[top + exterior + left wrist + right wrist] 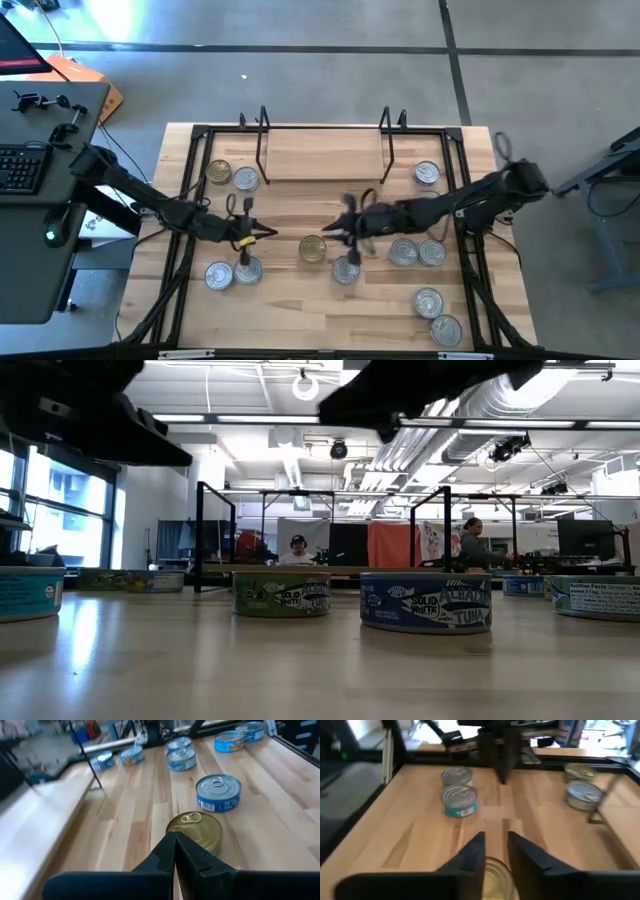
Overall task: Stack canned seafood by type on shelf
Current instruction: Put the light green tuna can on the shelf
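A gold-lidded tin (312, 248) stands on the table between my two grippers. My left gripper (268, 235) is shut and points at it from the table's left; the left wrist view shows the gripper (175, 842) short of the gold tin (196, 828). My right gripper (338, 232) comes from the right and is open; its fingers (495, 846) stand over the gold tin (495, 876) without clearly touching it. A silver-lidded blue tin (346, 268) sits just nearer. The shelf (325, 155), a light board in a black wire frame, lies at the far edge.
Other tins stand around: a gold one (219, 172) and a silver one (246, 180) far left, two (232, 273) near left, two (427, 173) far right, two (417, 252) under the right arm, two (437, 313) near right. A black frame (190, 200) borders the table.
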